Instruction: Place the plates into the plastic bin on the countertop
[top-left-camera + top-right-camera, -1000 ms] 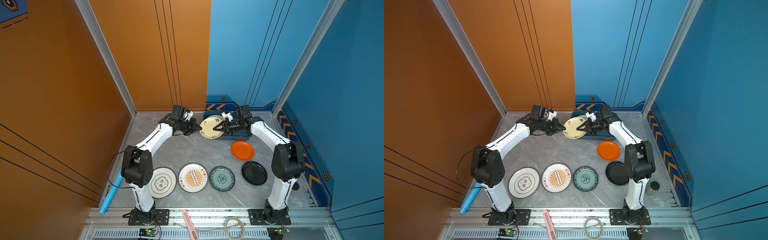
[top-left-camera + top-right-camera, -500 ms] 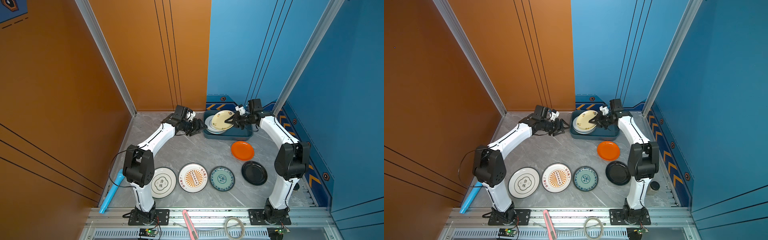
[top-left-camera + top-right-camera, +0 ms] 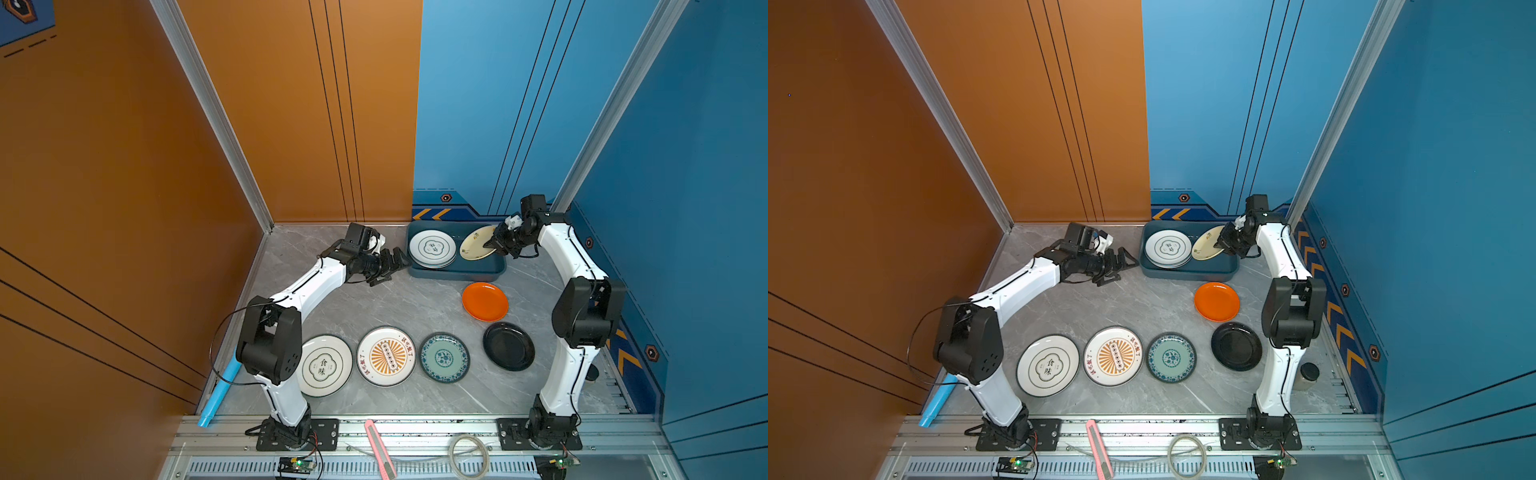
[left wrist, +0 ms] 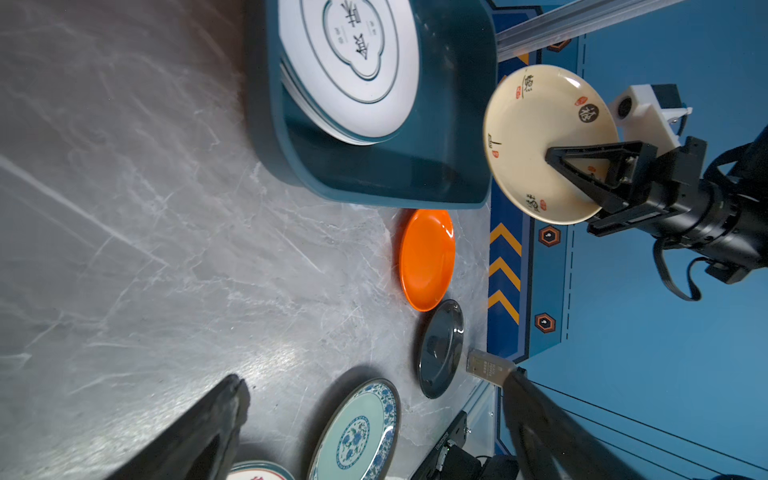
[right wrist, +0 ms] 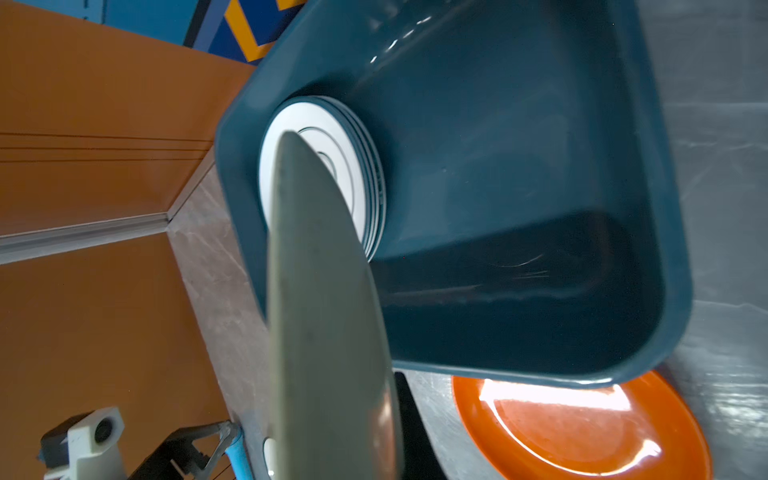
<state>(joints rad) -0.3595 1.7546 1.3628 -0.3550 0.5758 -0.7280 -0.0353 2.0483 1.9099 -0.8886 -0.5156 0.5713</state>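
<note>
The right fingers (image 4: 582, 166) were clenched on the rim of the cream plate (image 3: 476, 246), holding it tilted over the free right half of the plastic bin (image 3: 457, 273), beside the stack of white plates (image 3: 431, 248). It would be best lowered until its low edge met the bin floor, levelled clear of the stack, then released. The left fingers (image 4: 199, 436) stood spread and empty over the desk (image 3: 415, 307).

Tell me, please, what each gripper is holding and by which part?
The right gripper pinches the cream plate by its rim, at the edge nearest its arm, above the plastic bin. The left gripper is open and holds nothing.
</note>
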